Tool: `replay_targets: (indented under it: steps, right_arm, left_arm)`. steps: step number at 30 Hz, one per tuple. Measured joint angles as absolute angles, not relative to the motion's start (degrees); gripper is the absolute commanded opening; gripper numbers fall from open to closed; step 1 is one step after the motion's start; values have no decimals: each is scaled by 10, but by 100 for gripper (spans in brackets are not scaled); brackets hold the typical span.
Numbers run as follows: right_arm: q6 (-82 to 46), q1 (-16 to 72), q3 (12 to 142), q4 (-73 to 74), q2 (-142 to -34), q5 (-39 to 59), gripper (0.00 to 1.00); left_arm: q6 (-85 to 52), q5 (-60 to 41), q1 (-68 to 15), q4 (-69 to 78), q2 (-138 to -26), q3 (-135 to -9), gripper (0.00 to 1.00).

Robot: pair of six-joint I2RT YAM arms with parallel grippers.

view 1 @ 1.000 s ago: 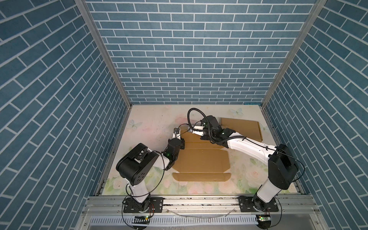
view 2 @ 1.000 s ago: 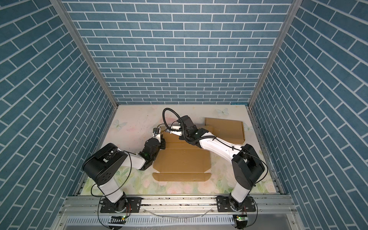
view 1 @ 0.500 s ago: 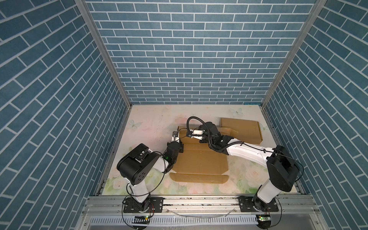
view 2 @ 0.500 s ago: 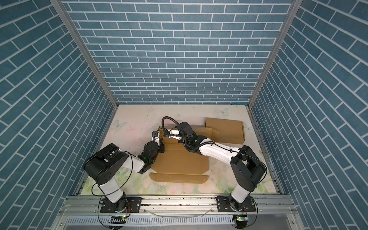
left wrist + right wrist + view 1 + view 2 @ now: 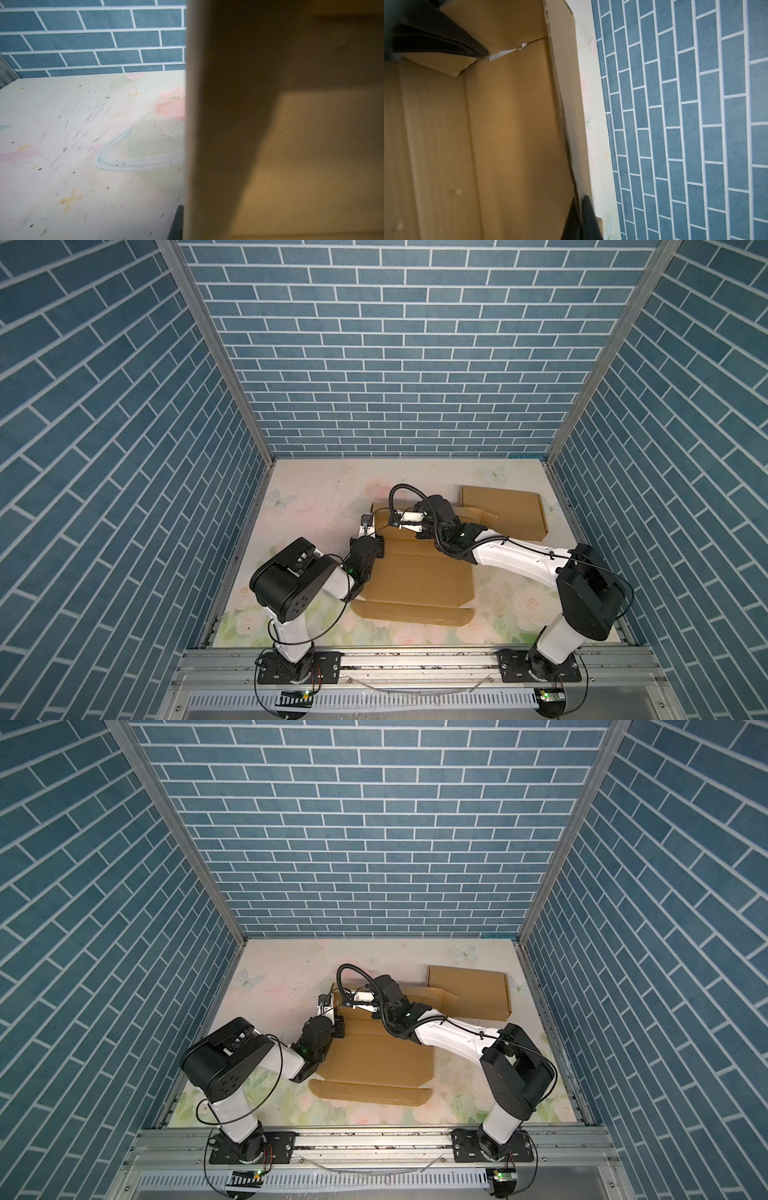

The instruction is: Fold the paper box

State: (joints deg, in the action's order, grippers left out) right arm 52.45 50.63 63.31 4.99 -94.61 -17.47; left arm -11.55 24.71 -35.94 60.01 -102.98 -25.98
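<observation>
Box (image 5: 415, 576) lies mostly flat at centre of the table (image 5: 316, 489), lower-middle of frame in both top views. Its long front strip lies flat toward the bottom edge. A second box (image 5: 503, 510), already made up, sits to the upper right, apart from the work.

You're on the wall-raising step, early in the job by my read: only the sheet's far wall and far-left corner are up off the table. L claw (image 5: 366, 522) is at that corner and R claw (image 5: 394, 523) reaches across the middle to just beside it.

R claw is narrow, pinched on the raised far wall (image 5: 566, 104). In the R wrist view its fingers (image 5: 586, 216) straddle the cardboard edge at bottom centre.

L claw is closed right down too. In the L wrist view a flap (image 5: 207, 124) stands edge-on right of centre w/ one finger (image 5: 178, 222) hard against it. So it's prob. gripping that side flap, but the view is too close and blurred to be sure.

Next you need the far wall fully upright and the corner tab tucked inside the side wall. Move both arms together and keep both pinches firm. Go easy at the corner slit (image 5: 508, 51), upper left of the R wrist view, where the cut edges show white. Right side and front strip aren't folded yet.
</observation>
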Motion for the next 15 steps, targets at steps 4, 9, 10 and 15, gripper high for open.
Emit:
replay_targets:
  steps: [4,9,10,15]
  right_arm:
    - [494,506,640,9,-940,-150,37]
    - [428,495,649,-58,-910,-102,41]
    - [408,490,649,-70,-901,-89,42]
    - [252,455,657,-110,-848,-1,38]
  left_arm:
    - [-116,254,-360,625,-1040,-254,3]
    - [-116,257,-360,663,-1051,-242,3]
    - [-116,259,-360,667,-1052,-240,3]
    - [-117,265,-360,689,-1060,-234,3]
